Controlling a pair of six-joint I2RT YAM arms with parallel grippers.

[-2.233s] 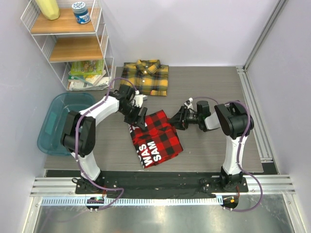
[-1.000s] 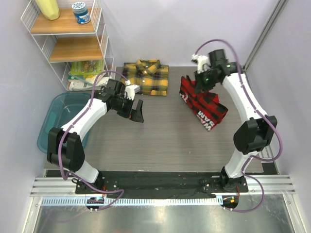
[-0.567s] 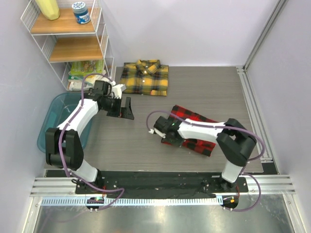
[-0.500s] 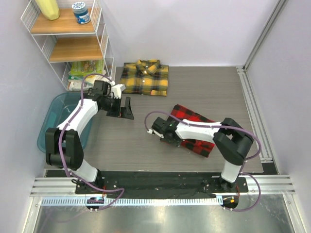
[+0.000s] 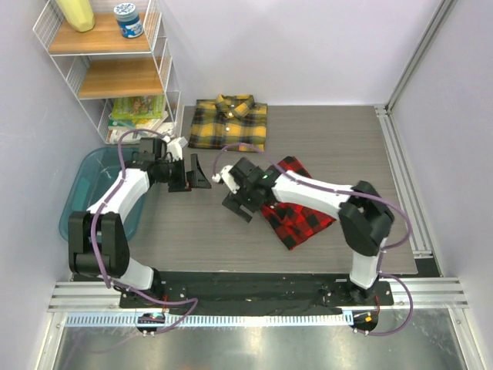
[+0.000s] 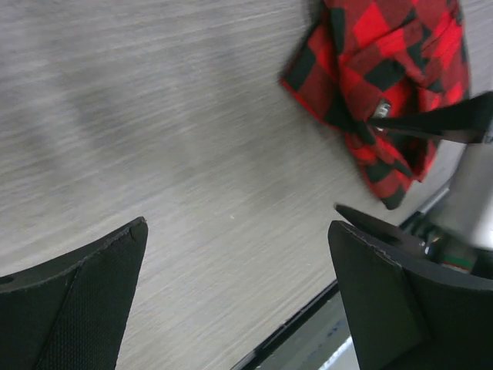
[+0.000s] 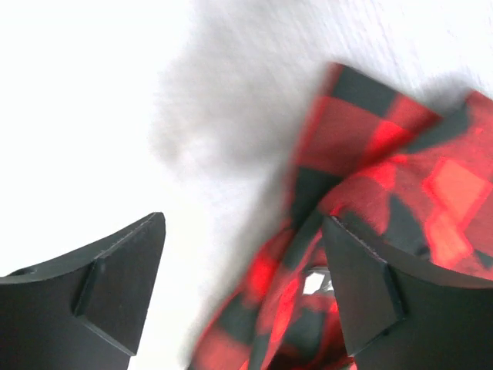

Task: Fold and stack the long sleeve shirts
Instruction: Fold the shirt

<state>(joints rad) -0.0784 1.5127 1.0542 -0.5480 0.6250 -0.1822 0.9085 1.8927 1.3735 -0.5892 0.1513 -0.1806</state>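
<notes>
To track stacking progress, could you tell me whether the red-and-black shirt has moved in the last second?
Yes. The red-and-black shirt has shifted toward the near edge, unlike the unmoved yellow shirt.

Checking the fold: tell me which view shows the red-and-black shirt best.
Top external: almost all of the red-and-black shirt lies in frame on the table. Left wrist catches only part of it at upper right; right wrist gives a blurred close-up of one edge.
</notes>
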